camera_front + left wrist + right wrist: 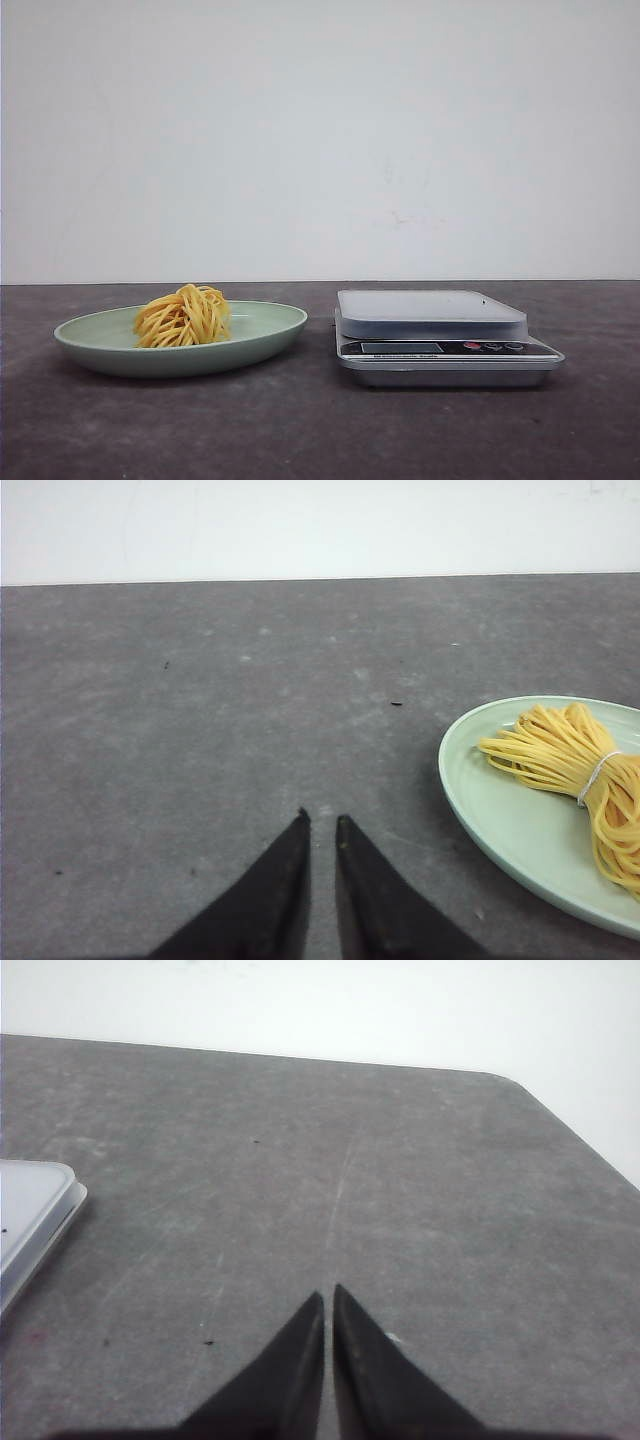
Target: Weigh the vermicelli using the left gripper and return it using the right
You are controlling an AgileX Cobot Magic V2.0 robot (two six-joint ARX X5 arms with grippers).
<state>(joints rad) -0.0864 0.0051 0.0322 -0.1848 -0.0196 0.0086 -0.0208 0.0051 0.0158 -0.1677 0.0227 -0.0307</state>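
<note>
The vermicelli (183,316), a round nest of thin yellow strands, lies on the pale green plate (270,335) at the left of the table. It also shows in the left wrist view (580,770), tied with a thin white band, on the plate (490,810). My left gripper (321,818) is shut and empty over bare table, apart from the plate. My right gripper (328,1293) is shut and empty over bare table, apart from the scale's corner (30,1220). Neither arm shows in the front view.
A silver kitchen scale (435,335) with an empty grey platform stands right of the plate. The dark grey tabletop (320,430) ends at a white wall behind. The table's rounded far corner (520,1085) shows in the right wrist view.
</note>
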